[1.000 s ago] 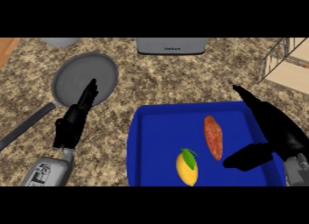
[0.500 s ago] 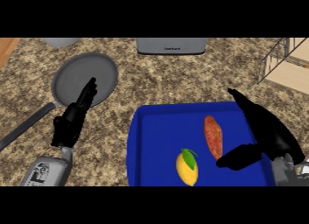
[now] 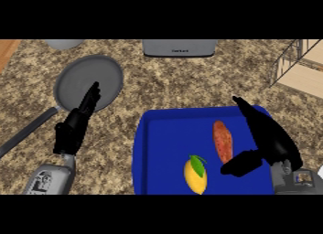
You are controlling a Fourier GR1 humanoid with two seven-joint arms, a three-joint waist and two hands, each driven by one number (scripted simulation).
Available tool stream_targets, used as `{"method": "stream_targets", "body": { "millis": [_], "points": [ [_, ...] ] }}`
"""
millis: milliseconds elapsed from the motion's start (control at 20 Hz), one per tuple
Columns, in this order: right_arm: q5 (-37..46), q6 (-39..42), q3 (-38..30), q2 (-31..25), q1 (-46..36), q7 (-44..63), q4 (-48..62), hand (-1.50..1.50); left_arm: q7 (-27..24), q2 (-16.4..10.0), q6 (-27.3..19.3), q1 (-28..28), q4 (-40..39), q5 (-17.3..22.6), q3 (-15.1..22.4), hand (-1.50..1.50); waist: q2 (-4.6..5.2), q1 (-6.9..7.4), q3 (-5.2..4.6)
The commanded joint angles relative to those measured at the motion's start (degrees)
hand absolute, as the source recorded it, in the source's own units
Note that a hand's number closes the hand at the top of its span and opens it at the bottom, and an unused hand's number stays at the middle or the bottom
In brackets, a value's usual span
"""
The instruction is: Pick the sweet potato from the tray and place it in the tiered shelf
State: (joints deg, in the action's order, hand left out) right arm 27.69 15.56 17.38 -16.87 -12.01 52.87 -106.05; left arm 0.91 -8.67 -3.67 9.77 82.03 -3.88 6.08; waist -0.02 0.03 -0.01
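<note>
Where sweet potato [image 3: 223, 140] lies (on tray [image 3: 162, 153]), right robot hand [image 3: 273, 140] just beside.

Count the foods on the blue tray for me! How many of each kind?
Sweet potato: 1
Yellow fruit: 1
Total on the tray: 2
</note>
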Motion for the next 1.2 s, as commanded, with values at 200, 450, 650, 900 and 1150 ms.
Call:
{"method": "stream_targets", "body": {
  "millis": [200, 450, 650, 900, 1150],
  "points": [
    [6.1, 1.8, 0.0, 3.8, 2.1, -3.6, 3.1, -1.50, 1.0, 0.9, 2.0, -1.4, 2.7, -1.2, -1.3, 0.00, -0.02, 0.02, 0.01],
    [5.2, 6.3, -4.3, 3.7, -0.2, -3.7, 4.6, -1.50, 3.8, 1.9, 1.9, 0.5, 4.0, -2.4, -1.7, 0.00, -0.01, -0.02, 0.01],
    [10.8, 0.9, -2.5, 6.1, 0.2, -9.1, 11.8, -1.50, 0.4, 0.2, 5.1, -1.7, 2.6, -0.7, -3.9, 0.00, 0.04, 0.11, 0.01],
    [11.8, 5.2, -3.1, 8.3, -1.9, -4.3, 9.8, -1.50, -5.3, 2.1, 4.1, -3.2, -1.3, -3.2, -3.3, 0.00, 0.02, 0.04, 0.00],
    [13.9, 4.3, -4.3, 9.1, 1.9, -9.0, 10.7, -1.50, 3.4, 2.5, 4.5, -1.3, 4.4, -3.7, -3.8, 0.00, -0.01, -0.01, 0.01]
  ]
}}
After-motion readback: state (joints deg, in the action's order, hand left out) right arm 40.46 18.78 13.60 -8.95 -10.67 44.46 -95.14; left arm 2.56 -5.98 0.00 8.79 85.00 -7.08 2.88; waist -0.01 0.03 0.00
